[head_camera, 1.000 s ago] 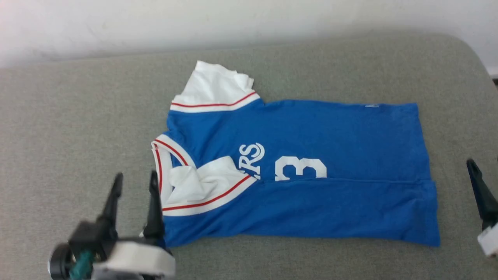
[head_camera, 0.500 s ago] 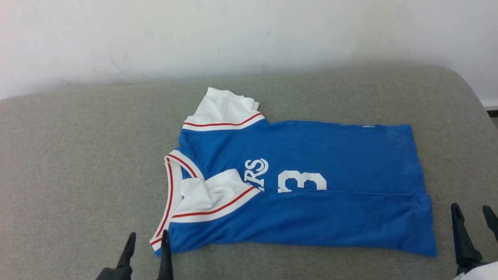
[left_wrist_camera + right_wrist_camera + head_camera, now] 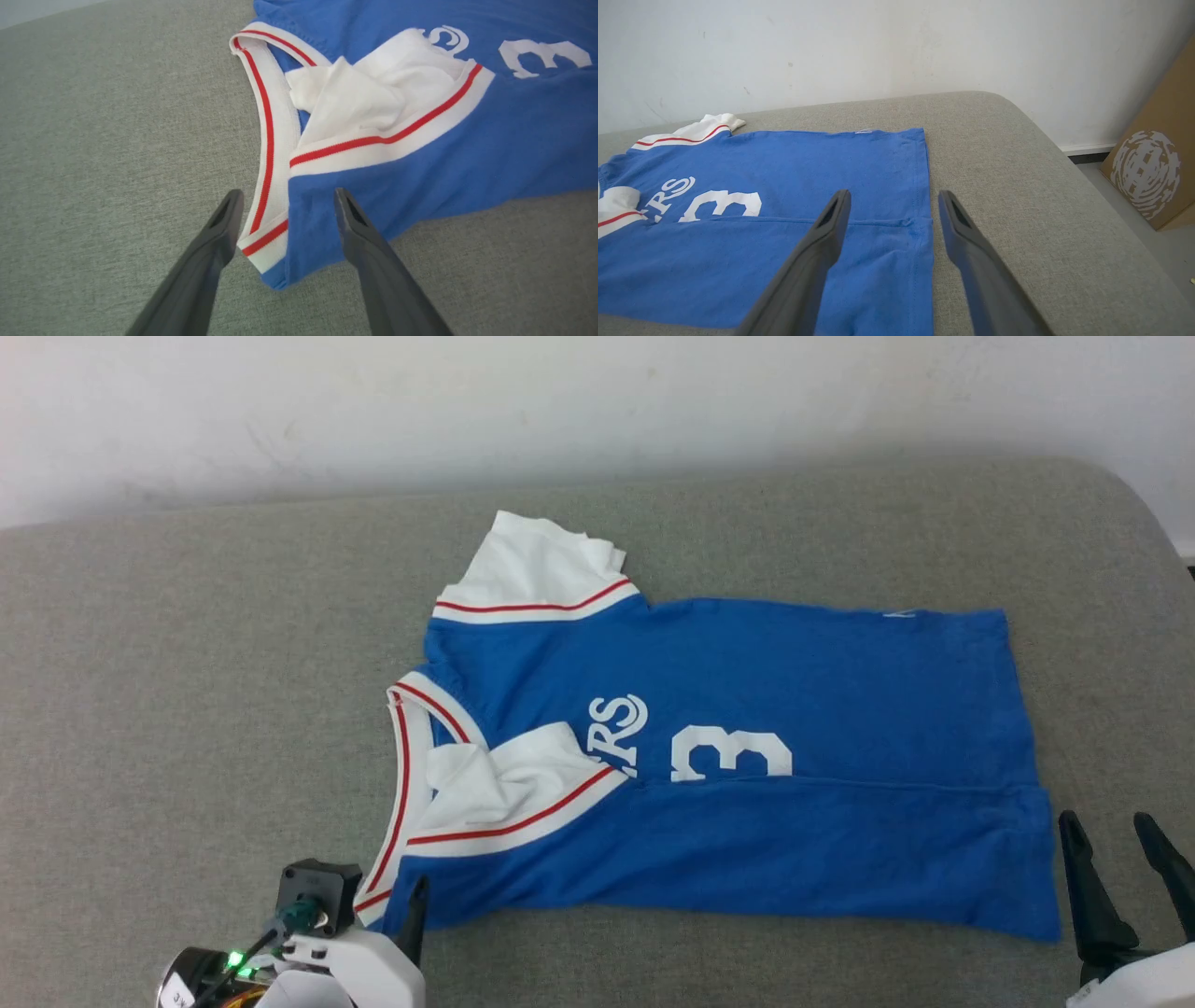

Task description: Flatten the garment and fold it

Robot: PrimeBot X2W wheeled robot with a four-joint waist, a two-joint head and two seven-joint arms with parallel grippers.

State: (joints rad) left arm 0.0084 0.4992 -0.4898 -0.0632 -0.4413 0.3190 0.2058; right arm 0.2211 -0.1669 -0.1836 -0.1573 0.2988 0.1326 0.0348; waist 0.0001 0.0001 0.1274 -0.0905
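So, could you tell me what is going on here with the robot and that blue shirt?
The robot is partway through folding the garment, a blue jersey lying on a grey cushioned surface. Its near long side is folded over the front, hiding part of the lettering; the far white sleeve sticks out. Both grippers are open and hold nothing: the left gripper straddles the collar-end near corner, and the right gripper is at the hem-end near corner.

Bright, soft, even light casts faint shadows; head view slightly hazy, wrist views stretched at edges.
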